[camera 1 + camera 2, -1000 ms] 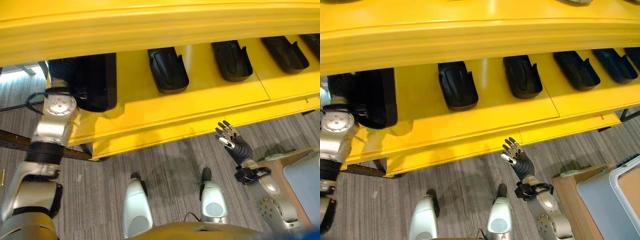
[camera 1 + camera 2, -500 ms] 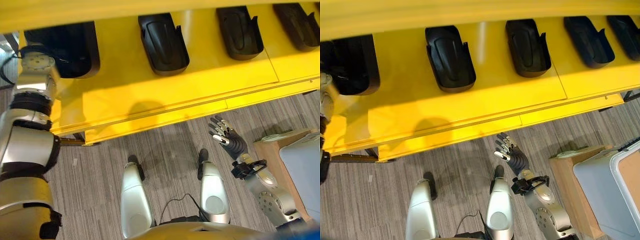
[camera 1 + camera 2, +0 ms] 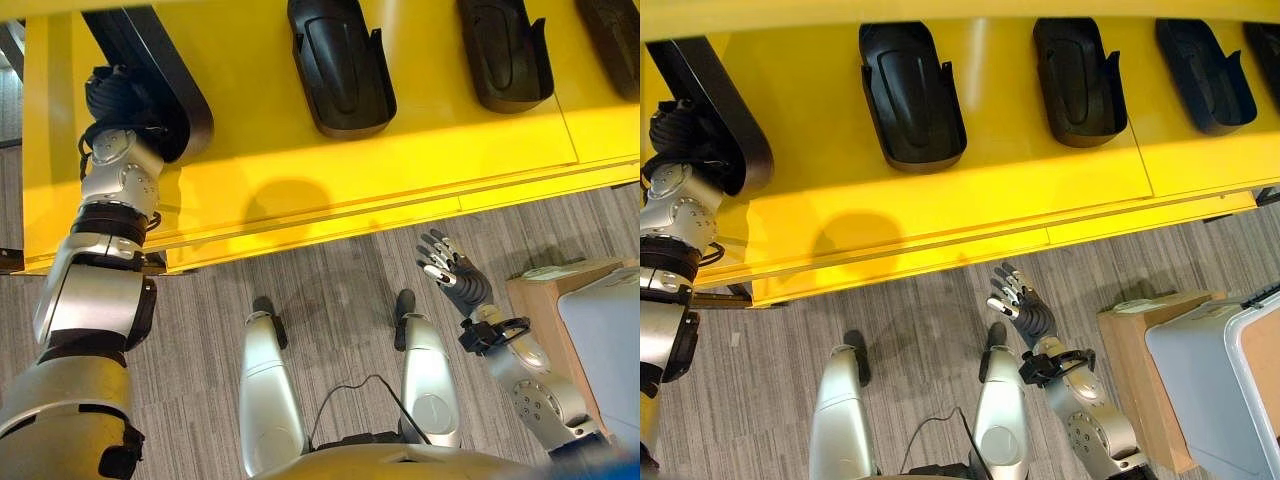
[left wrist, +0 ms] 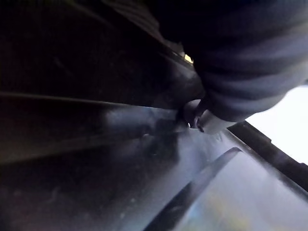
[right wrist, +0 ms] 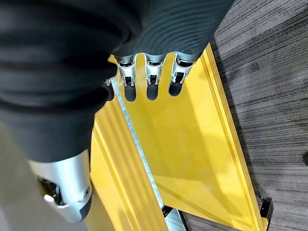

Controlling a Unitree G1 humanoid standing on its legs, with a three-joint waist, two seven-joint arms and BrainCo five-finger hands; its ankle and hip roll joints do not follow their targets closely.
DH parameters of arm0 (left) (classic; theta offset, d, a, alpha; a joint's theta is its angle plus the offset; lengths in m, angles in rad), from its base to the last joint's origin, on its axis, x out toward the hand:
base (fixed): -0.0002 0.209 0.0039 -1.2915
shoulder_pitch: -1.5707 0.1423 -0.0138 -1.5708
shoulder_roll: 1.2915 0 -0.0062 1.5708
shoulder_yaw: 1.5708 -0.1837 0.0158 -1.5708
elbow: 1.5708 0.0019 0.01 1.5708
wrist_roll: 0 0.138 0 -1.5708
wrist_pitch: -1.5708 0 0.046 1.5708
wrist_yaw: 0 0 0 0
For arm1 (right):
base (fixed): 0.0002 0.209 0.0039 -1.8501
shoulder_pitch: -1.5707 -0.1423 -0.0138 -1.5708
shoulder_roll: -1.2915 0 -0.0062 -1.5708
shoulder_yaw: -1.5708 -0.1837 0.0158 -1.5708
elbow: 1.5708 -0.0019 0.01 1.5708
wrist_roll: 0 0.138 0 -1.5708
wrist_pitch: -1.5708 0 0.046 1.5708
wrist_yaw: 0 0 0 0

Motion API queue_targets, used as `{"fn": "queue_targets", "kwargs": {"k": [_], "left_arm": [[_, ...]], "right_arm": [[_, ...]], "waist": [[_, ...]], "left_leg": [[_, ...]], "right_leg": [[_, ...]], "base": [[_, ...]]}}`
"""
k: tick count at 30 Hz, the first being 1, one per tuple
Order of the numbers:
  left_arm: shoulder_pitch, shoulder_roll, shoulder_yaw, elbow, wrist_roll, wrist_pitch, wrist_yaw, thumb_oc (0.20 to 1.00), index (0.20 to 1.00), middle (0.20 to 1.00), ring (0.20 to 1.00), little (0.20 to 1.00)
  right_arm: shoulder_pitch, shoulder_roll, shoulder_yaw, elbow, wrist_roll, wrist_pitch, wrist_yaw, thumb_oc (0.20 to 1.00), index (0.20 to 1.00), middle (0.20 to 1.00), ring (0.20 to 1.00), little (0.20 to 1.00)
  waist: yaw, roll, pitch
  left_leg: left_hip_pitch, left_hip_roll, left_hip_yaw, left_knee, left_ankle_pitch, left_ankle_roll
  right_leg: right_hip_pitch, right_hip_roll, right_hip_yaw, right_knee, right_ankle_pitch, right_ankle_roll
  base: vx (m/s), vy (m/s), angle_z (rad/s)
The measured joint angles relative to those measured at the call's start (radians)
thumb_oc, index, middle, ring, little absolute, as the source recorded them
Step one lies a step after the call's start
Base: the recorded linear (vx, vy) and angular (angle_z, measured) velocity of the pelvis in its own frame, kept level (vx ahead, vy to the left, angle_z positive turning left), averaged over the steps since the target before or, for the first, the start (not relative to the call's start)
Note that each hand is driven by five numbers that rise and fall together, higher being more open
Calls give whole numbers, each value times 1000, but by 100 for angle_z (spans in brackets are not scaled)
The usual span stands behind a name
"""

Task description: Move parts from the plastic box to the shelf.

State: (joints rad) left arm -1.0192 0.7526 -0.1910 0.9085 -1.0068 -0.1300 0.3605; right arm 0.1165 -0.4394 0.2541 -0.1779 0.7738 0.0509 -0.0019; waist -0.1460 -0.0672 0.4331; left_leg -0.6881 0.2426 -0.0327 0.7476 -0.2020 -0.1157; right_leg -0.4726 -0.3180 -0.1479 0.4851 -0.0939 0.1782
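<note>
Left hand (image 3: pixel 112 95): reaching onto the yellow shelf (image 3: pixel 300 170) at 10 o'clock, setting down a black part (image 3: pixel 150 75); finger state hidden.
Right hand (image 3: pixel 452 273): hanging idle at 4 o'clock, fingers relaxed, holding nothing.
Box (image 3: pixel 1205 385): waiting at 4 o'clock.

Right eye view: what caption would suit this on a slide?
Left robot hand at a black part on the yellow shelf; right robot hand open.
</note>
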Motion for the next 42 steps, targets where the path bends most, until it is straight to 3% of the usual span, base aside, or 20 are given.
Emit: {"fn": "queue_targets", "kwargs": {"k": [10,21,30,42], "left_arm": [[19,23,4,-61,61,-3,18,200,200,200,200,200],[21,109,-21,-35,212,48,7,200,200,200,200,200],[116,134,75,-57,212,35,8,200,200,200,200,200],[135,142,84,-40,250,49,7,200,200,200,200,200]], "right_arm": [[0,0,2,0,0,0,-3,1000,1000,1000,1000,1000],[7,1,2,0,0,0,0,1000,1000,1000,1000,1000],[1,0,3,2,0,0,19,1000,1000,1000,1000,1000],[0,-3,3,2,0,0,37,1000,1000,1000,1000,1000]], "waist": [[0,-15,-9],[0,-18,-12],[4,-10,-16],[15,-4,-15]], "left_leg": [[-28,2,1,11,-4,3],[-48,2,21,30,-18,13],[-47,-2,26,29,-19,16],[-43,-2,28,29,-18,15]], "right_leg": [[-25,-1,5,-1,0,-1],[-53,-5,26,4,0,-1],[-56,-10,29,6,0,-1],[-66,-13,36,23,-3,0]], "base": [[1,2,0],[4,11,-4],[0,0,0],[0,0,0]]}}
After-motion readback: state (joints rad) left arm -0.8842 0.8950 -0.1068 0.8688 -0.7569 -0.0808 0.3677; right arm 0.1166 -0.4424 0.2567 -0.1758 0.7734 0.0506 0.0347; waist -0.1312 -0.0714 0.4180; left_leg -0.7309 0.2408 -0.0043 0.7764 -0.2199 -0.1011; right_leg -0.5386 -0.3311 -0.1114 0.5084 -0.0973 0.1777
